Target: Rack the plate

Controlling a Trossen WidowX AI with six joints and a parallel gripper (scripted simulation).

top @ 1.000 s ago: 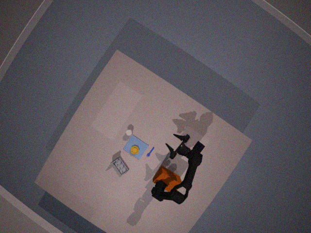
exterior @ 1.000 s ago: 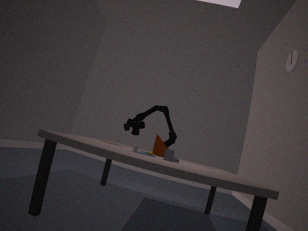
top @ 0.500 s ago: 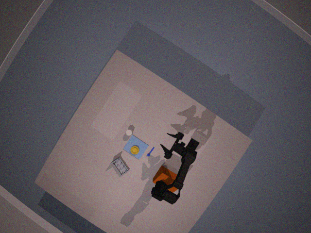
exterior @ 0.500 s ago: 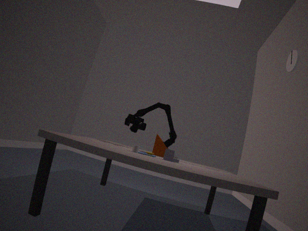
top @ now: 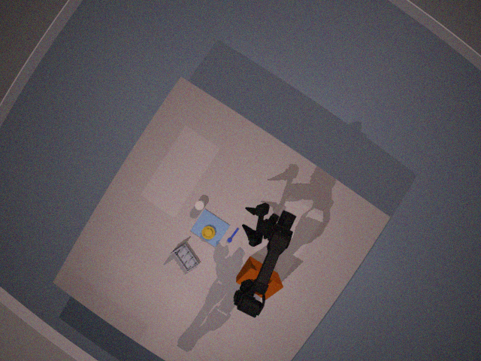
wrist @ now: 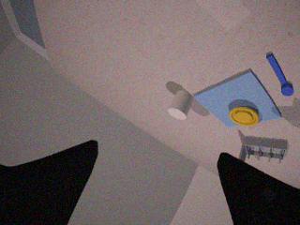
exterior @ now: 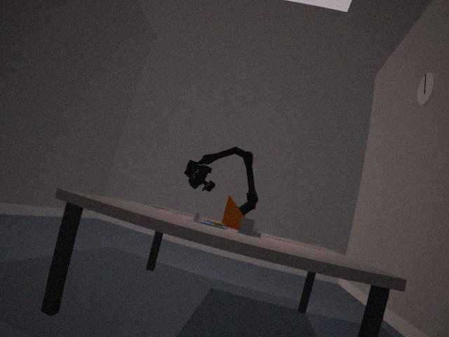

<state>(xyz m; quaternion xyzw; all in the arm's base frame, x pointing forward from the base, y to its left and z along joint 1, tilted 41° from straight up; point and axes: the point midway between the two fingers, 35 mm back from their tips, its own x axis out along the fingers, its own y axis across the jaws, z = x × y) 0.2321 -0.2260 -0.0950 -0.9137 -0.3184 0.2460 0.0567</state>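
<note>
Right now your hand (top: pixel 249 222) hangs open and empty above the worktop (top: pixel 116 233). Your yellow plate (top: pixel 208 232) lies flat on the blue mat (top: pixel 218 224), near the dish rack (top: pixel 186 256), whose slots hold nothing.

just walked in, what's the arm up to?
The arm is high above the table, its tool open and empty. The yellow plate lies flat on the blue mat, untouched, with the dish rack beside the mat and no plate in it. A blue spoon and a white cup sit close by. The grasp has not begun.
</note>
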